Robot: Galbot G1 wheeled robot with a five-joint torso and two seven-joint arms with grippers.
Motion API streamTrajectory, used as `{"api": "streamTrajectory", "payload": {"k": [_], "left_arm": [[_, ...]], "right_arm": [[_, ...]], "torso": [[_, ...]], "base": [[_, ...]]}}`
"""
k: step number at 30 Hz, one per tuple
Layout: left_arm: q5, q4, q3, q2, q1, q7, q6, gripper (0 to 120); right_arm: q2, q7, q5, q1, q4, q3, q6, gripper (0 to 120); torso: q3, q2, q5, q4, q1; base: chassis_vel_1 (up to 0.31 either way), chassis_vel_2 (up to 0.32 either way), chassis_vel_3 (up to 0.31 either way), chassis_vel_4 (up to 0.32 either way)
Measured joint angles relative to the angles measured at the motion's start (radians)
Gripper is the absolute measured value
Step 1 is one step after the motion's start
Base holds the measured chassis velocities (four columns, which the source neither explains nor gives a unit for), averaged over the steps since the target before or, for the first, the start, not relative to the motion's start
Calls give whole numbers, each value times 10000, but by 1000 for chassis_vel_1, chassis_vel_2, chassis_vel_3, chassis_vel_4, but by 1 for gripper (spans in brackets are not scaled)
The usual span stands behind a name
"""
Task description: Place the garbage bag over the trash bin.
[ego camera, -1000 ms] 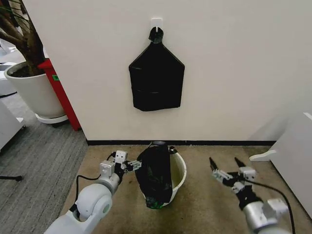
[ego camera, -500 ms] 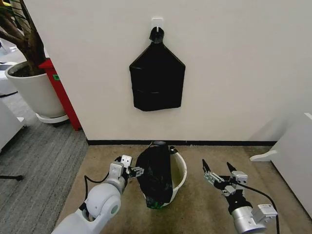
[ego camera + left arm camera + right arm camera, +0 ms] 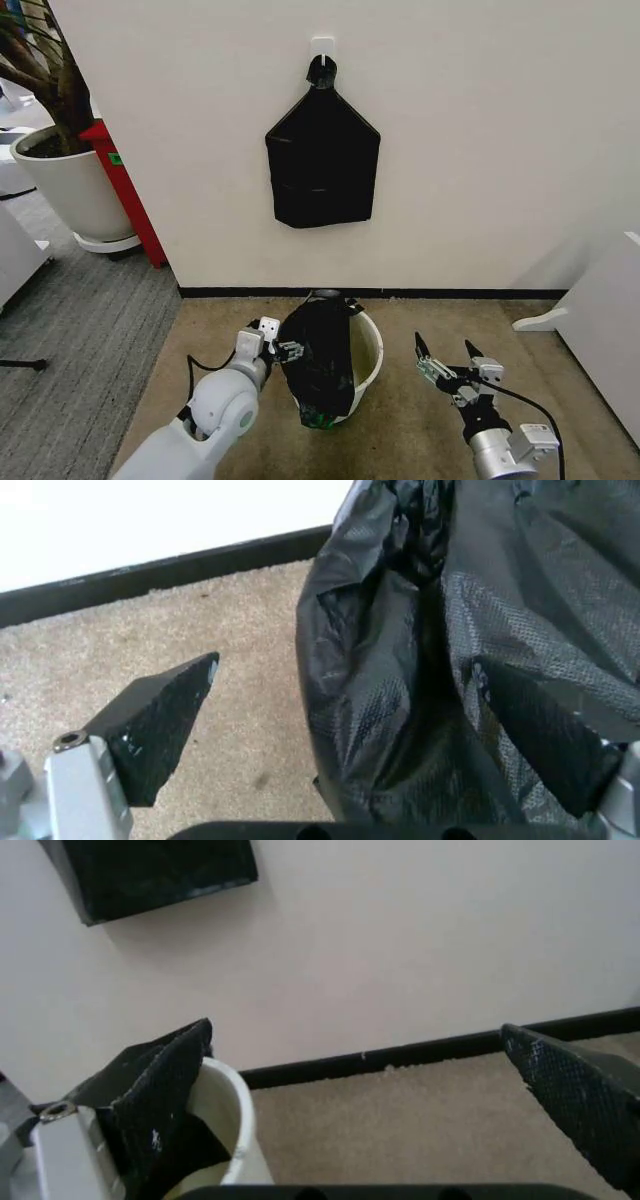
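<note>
The garbage bag (image 3: 318, 360) hangs draped over the left side of the trash bin (image 3: 368, 352), covering the rim and outer wall there and falling in crinkled folds to near the pale greenish base. The right portion of the bin's rim and its inner wall are uncovered. The bin stands on tan carpet (image 3: 410, 420), near the black baseboard (image 3: 450, 293) of a cream wall.

The left gripper (image 3: 290, 349) is level with the upper part of the bag, directly at the bag's left edge. Its fingers are spread apart. In the left wrist view one finger (image 3: 160, 724) is over bare carpet beside the bag, and the other finger (image 3: 545, 731) lies in front of the glossy plastic (image 3: 400, 667); whether that finger touches the bag cannot be determined.

The right gripper (image 3: 446, 358) hovers above the carpet to the right of the bin, apart from it, with fingers spread wide and nothing between them. In the right wrist view the bin's white rim (image 3: 232, 1114) appears just behind one finger (image 3: 160, 1087).

On the wall above the bin, a flat black bundle of bags (image 3: 322, 160) hangs from a white hook (image 3: 321, 47). A large white plant pot (image 3: 62, 180) stands far off beyond the left gripper.
</note>
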Motion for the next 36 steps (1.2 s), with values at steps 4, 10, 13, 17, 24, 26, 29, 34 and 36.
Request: {"api": "streamTrajectory", "payload": {"k": [4,10,13,17,24,26,29,34,36], "left_arm": [[-46,-2,-34,4,24,-149,23,100],[-253,-566,-600,253,461,-191,6,100],[-257,-568,-705,230,508,-194,-3,100],[-176,-311,-485,134,403,-151,-25,100],[-44,45,-151,-58,192,-73,-25,100],[-11,106,-134,-83,184,-72,-26,100],[32,267,-131,-102,184,-73,-25,100],[29,501,-98,-173,114,-40,-25,100],[21,568,-9,-219,47,-18,-25,100]], "right_arm": [[5,38,19,4,-81,25,33,100],[58,49,1,55,-274,-12,130,100],[76,46,-36,98,-371,-95,170,100],[92,45,-99,156,-424,-226,209,100],[46,85,-90,145,-383,-154,230,100],[42,88,-88,139,-383,-119,244,100],[54,92,-82,124,-389,-85,270,100],[98,133,-103,128,-399,-129,314,100],[108,178,-143,131,-391,-175,318,100]], "torso": [[0,0,-1,-2,0],[0,0,0,1,0],[0,0,1,2,0],[0,0,-1,1,0],[0,0,0,0,0],[0,0,0,0,0],[0,0,0,0,0],[0,0,1,1,0],[0,0,0,1,0]], "base": [[0,0,0,0],[0,0,0,0],[0,0,0,0],[0,0,0,0],[0,0,0,0],[0,0,0,0],[0,0,0,0],[0,0,0,0],[0,0,0,0]]}}
